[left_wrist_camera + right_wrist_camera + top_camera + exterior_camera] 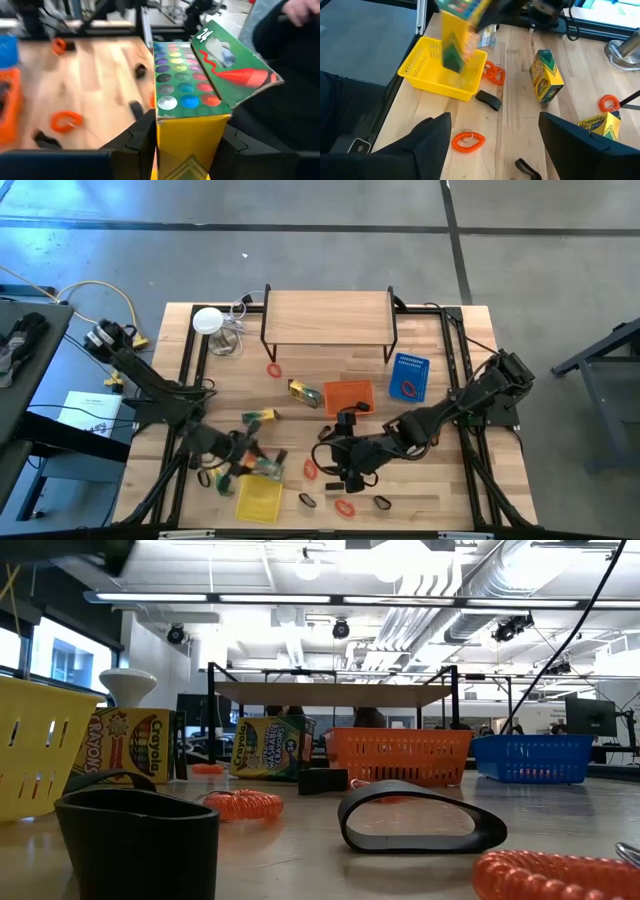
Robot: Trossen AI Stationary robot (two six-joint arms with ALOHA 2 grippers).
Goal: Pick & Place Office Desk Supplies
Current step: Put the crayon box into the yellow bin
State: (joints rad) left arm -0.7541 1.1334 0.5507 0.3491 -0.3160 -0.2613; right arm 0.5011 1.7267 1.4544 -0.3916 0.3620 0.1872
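My left gripper is shut on a yellow-green crayon pack, which shows blurred above the yellow basket in the right wrist view. My right gripper hangs open over the table's near middle and holds nothing. Below it lie a red ring band and a black clip. Another crayon pack lies on its side on the wood, and one more pack lies flat. Further red bands and clips lie near the table's near edge. My left gripper pinches the crayon pack between its two fingers by the yellow lower body, one finger on each side wall. The open green lid points away from the fingers. The pack is lifted clear above the yellow basket.
An orange basket and a blue basket holding a red band sit mid-table. A wooden shelf on black legs stands at the far side, with a white round disc to its left. A crayon pack lies beside the orange basket.
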